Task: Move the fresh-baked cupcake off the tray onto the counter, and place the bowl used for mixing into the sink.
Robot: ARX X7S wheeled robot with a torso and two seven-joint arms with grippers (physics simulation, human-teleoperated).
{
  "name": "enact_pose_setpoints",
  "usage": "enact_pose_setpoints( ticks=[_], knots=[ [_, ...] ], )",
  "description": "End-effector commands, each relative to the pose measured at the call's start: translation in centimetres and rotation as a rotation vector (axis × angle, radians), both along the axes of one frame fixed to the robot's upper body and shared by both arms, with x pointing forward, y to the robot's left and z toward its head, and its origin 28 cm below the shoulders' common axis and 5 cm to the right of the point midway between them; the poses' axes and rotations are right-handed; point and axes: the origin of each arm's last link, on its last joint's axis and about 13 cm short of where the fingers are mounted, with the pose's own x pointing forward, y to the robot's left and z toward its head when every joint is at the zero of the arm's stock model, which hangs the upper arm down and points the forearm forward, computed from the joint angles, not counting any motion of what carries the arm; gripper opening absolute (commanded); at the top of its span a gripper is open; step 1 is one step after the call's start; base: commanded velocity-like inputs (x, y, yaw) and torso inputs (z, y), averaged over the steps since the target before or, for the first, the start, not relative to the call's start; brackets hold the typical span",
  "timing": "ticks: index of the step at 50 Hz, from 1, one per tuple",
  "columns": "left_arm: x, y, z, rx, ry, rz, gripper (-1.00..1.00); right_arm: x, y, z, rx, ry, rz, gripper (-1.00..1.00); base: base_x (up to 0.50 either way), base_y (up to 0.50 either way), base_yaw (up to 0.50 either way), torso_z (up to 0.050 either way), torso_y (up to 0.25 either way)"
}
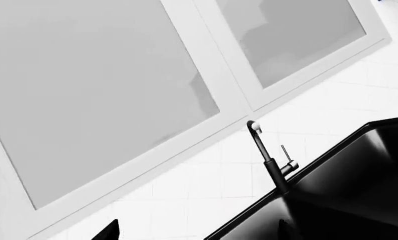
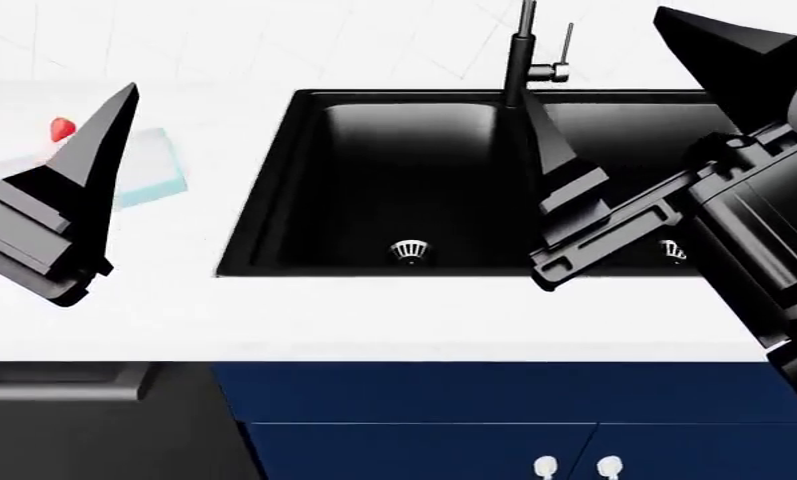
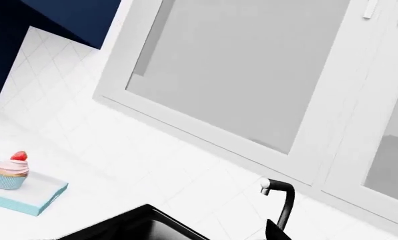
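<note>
Sitting on the tray (image 3: 35,200), the cupcake (image 3: 11,171) hasn't reached the tabletop (image 2: 371,315) yet; bowl not in view, sink (image 2: 371,180) empty, so nothing done; left pincer (image 2: 58,200) and right pincer (image 2: 572,200) hold nothing, opening can't tell

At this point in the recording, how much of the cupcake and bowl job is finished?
Nothing looks done. The pink-frosted cupcake with a strawberry sits on the turquoise-rimmed tray. The matte black sink holds no bowl, and no bowl shows in any view. The left gripper and right gripper hold nothing. Both moves remain.
</note>
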Motion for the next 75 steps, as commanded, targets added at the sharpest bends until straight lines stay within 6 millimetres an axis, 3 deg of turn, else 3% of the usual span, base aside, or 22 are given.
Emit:
enact_pose_setpoints(
  ticks=[1, 25, 75],
  knots=[
    [0.0, 0.0, -0.1, -0.001, 0.000, -0.001, 1.00, 0.1, 0.1, -0.1, -0.002, 0.001, 0.008, 1.00, 0.00, 0.50, 0.00, 0.000, 0.000],
    [0.1, -0.4, -0.1, -0.005, 0.006, -0.016, 1.00, 0.1, 0.1, -0.2, 0.018, 0.015, 0.027, 1.00, 0.02, 0.49, 0.00, 0.000, 0.000],
    [0.2, -0.8, -0.2, -0.006, 0.015, -0.039, 1.00, 0.2, 0.8, -0.1, 0.040, 0.057, 0.103, 1.00, 0.08, 0.23, 0.00, 0.000, 0.000]
  ],
)
